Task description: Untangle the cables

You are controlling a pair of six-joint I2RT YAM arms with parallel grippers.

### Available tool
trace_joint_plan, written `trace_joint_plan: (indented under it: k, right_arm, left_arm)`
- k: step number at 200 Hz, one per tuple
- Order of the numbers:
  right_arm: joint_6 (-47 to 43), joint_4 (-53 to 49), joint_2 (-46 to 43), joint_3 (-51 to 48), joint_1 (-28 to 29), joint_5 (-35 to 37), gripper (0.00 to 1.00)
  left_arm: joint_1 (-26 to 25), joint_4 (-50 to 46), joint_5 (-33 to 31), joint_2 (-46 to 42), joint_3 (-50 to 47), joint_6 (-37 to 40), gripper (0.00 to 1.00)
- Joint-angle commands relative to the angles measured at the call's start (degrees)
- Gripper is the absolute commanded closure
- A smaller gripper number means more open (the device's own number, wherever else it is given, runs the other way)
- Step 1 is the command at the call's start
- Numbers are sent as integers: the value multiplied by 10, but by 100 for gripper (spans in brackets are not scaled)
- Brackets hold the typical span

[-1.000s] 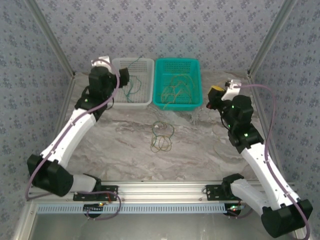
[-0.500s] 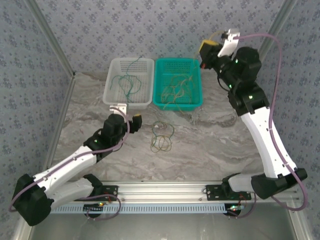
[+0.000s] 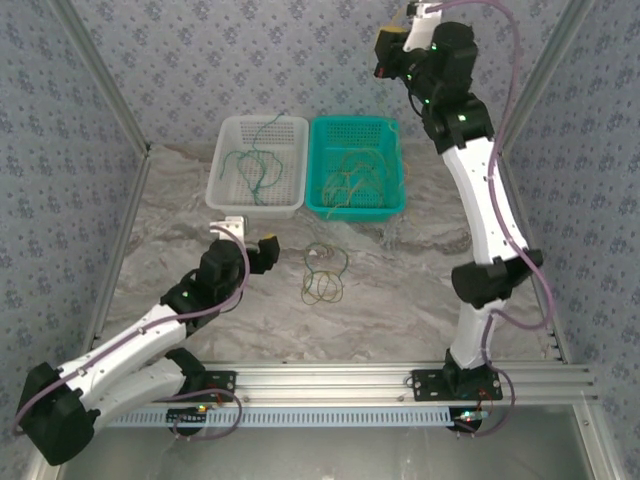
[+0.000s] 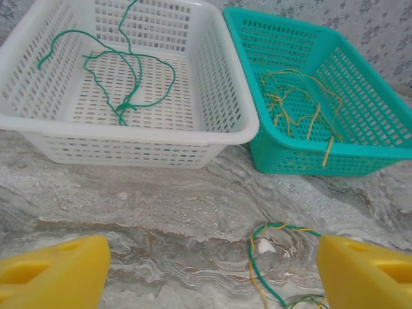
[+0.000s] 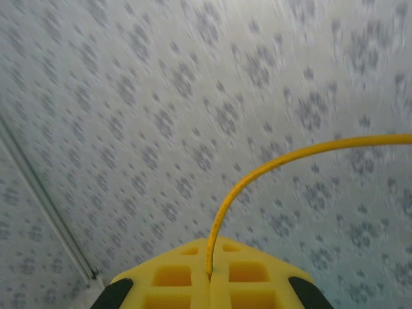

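One marbled worktop carries everything. Two baskets stand at its far edge, side by side and touching: the white basket on the left, the teal basket on the right. They look like colour bins. Green cables lie in the white one and yellow cables in the teal one.

The right hand sits high by the back wall, above and behind the teal basket. Its jaws are pressed together on a single yellow strand, which comes out between them and arcs off to the right. The height probably serves to draw that strand clear of the others. In the top view the strand is too thin to trace, so I cannot tell where its free end hangs.

The left hand is low over the worktop, just left of the tangle. Its jaws are spread wide with nothing between them — likely lined up for the next pick.

The tangle is a small knot of thin green and yellow-tan wires in loose overlapping loops. It lies on bare worktop in front of the baskets, near them but not touching.

The green cables are a few curly strands crossing at one spot, with one end poking up past the far rim. The yellow cables are kinked and loosely heaped — one end droops over the teal basket's near wall.
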Motion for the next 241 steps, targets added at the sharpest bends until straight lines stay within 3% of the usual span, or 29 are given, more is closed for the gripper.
trace_joint_plan:
  k: [1, 31, 70, 133, 163, 203, 226, 241]
  right_arm:
    - [-1, -52, 22, 25, -4, -14, 100]
    - [-17, -46, 21, -49, 2, 0, 100]
    - [-16, 42, -11, -251, 1, 39, 100]
    - [-16, 69, 28, -381, 12, 50, 100]
    - [-32, 54, 81, -377, 30, 19, 100]
    - [-47, -54, 190, -232, 37, -4, 100]
    - [-53, -70, 190, -205, 39, 15, 100]
    - [-56, -89, 174, -189, 40, 31, 74]
  left_arm:
    - [-6, 12, 16, -9, -25, -18, 15]
    - [-6, 8, 4, -8, -39, -20, 14]
    - [-6, 13, -22, -2, -47, -10, 11]
    - [-6, 16, -26, 2, -58, -11, 10]
    - [-6, 24, -21, 19, -56, -7, 10]
    - [-6, 27, -7, 61, -31, 1, 10]
    - [-5, 26, -7, 81, -16, 5, 9]
    - [-3, 26, -11, 92, -11, 4, 9]
